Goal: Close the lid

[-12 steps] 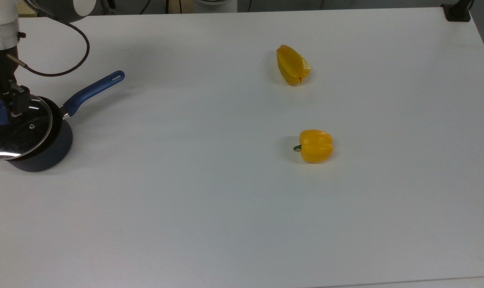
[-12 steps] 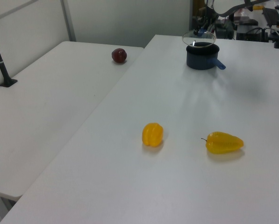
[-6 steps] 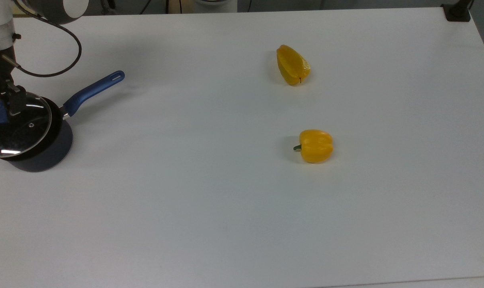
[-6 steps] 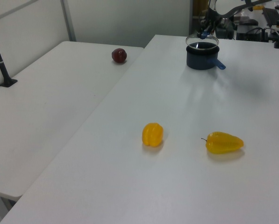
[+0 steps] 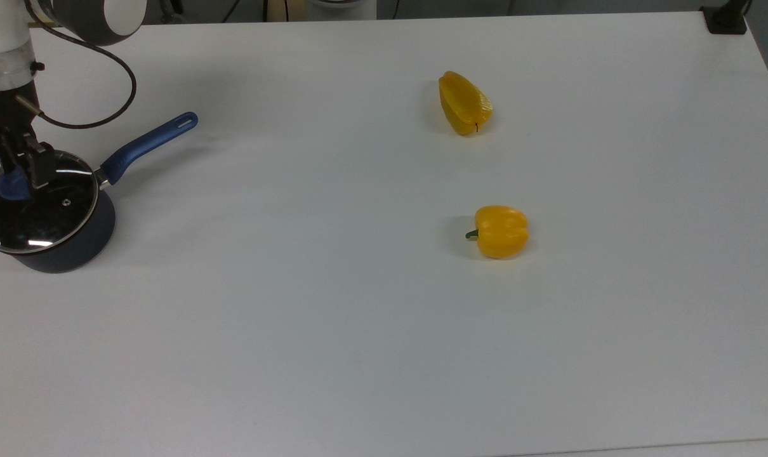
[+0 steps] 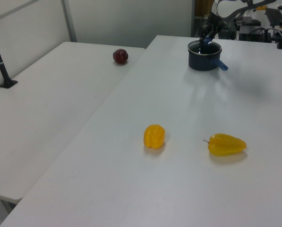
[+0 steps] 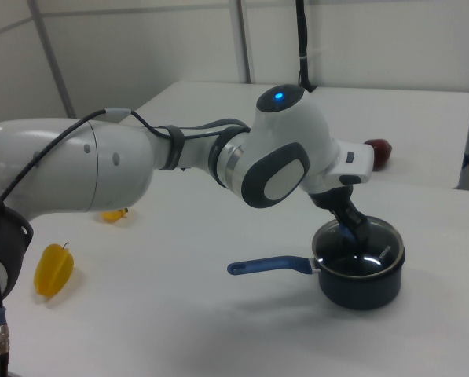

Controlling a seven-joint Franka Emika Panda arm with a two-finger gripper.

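The lid (image 5: 47, 216), clear glass with a metal rim, lies flat on the dark blue saucepan (image 5: 86, 244) at the top view's left edge. My gripper (image 5: 21, 181) stands over it, fingers shut on the lid's blue knob (image 5: 8, 188). The pan's blue handle (image 5: 148, 143) points up and to the right in the top view. In the left view the saucepan (image 6: 204, 57) stands at the far end of the table with the gripper (image 6: 206, 39) above it. In the right view the lid (image 7: 364, 250) covers the saucepan (image 7: 361, 287), and the gripper (image 7: 349, 228) comes down onto it.
Two yellow peppers (image 5: 465, 103) (image 5: 499, 231) lie right of centre on the white table (image 5: 358, 349). A black cable (image 5: 105, 95) loops from the arm above the pan handle. A dark red fruit (image 6: 120, 56) sits on the adjoining table. A black mount (image 5: 727, 19) occupies the far right corner.
The lid, held raised and offset to the top view's left of the pan, came down and shifted right until it rests on the pan's rim. The gripper moved with it.
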